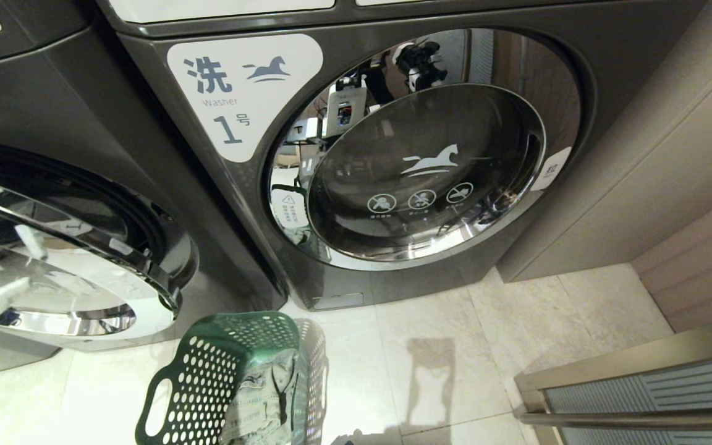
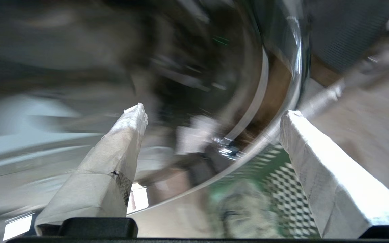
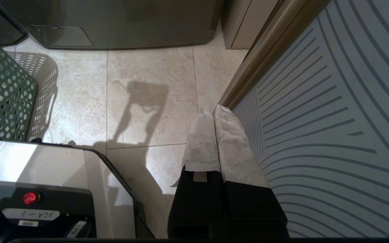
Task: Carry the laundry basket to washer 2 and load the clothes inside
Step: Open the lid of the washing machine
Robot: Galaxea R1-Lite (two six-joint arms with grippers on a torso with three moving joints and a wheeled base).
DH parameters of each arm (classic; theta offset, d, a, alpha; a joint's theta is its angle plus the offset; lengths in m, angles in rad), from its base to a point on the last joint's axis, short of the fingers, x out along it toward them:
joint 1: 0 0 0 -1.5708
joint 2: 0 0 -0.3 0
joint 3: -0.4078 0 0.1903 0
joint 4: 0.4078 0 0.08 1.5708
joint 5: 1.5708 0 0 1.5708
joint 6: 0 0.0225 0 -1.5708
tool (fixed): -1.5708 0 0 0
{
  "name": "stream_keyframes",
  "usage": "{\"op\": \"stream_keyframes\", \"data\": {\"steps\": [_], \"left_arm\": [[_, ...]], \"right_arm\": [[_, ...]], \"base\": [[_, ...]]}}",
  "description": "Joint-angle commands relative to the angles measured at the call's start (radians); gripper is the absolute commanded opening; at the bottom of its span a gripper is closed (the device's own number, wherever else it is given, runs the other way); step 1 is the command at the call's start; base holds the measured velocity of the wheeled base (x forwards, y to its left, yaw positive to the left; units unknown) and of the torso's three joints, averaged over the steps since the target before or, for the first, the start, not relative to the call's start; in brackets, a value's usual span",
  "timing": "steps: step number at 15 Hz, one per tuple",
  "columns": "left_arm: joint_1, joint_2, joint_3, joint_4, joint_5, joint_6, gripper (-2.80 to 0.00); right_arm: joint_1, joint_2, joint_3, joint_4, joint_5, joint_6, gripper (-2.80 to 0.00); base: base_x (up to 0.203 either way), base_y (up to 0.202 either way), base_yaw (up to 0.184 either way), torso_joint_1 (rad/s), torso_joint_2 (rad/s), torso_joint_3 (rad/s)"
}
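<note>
Laundry basket [image 1: 207,383] on floor [image 1: 430,371], clothes [image 1: 263,395] inside.

glossy chrome-rimmed glass door [image 1: 424,173] on a smooth dark grey metal washer [image 1: 164,74], matt green perforated plastic laundry basket [image 1: 207,377], soft crumpled grey-green cloth [image 1: 263,395] inside, polished pale stone floor tiles [image 1: 455,358], left gripper [image 2: 211,141] fingers [image 2: 120,158] wrapped in matt white cloth-like tape

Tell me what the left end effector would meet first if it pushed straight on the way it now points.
Probably the chrome-rimmed door of the washer on the left. In the left wrist view the open left end effector aims at that curved chrome and glass, with the laundry basket lower down. Motion blur leaves depth uncertain.
</note>
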Motion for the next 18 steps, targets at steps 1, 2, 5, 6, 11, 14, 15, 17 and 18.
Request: {"op": "stream_keyframes", "data": {"steps": [1,2,5,6,11,14,15,17,18], "left_arm": [[0.164,-0.221,0.044,-0.007,-0.009,-0.039,0.00],[0.282,-0.332,0.060,-0.007,-0.009,-0.110,0.00],[0.511,-0.674,0.052,-0.013,0.056,-0.571,0.00],[0.552,-0.757,0.010,-0.016,0.114,-0.791,0.00],[0.506,-0.863,-0.307,-0.023,0.245,-1.151,0.00],[0.414,-0.859,-0.380,-0.024,0.157,-1.293,0.00],[0.396,-0.863,-0.381,-0.024,0.151,-1.315,0.00],[0.371,-0.875,-0.405,-0.024,0.151,-1.338,0.00],[0.360,-0.879,-0.426,-0.024,0.152,-1.344,0.00]], "right_arm": [[0.000,0.001,0.000,0.002,0.001,0.000,-2.80],[0.000,0.001,0.000,0.002,0.001,0.000,-2.80],[0.000,0.001,0.000,0.002,0.001,-0.001,-2.80],[0.000,0.001,0.000,0.002,0.001,-0.001,-2.80],[0.000,0.001,0.000,0.002,0.001,-0.001,-2.80],[0.000,0.001,0.000,0.002,0.001,-0.001,-2.80],[0.000,0.001,0.000,0.002,0.001,-0.001,-2.80],[0.000,0.001,0.000,0.002,0.001,-0.001,-2.80],[0.000,0.001,0.000,0.002,0.001,-0.001,-2.80]], "base": [[0.000,0.000,0.000,0.000,0.00,0.000],[0.000,0.000,0.000,0.000,0.00,0.000],[0.000,0.000,0.000,0.000,0.00,0.000],[0.000,0.000,0.000,0.000,0.00,0.000],[0.000,0.000,0.000,0.000,0.00,0.000],[0.000,0.000,0.000,0.000,0.00,0.000],[0.000,0.000,0.000,0.000,0.00,0.000],[0.000,0.000,0.000,0.000,0.00,0.000],[0.000,0.000,0.000,0.000,0.00,0.000]]}}
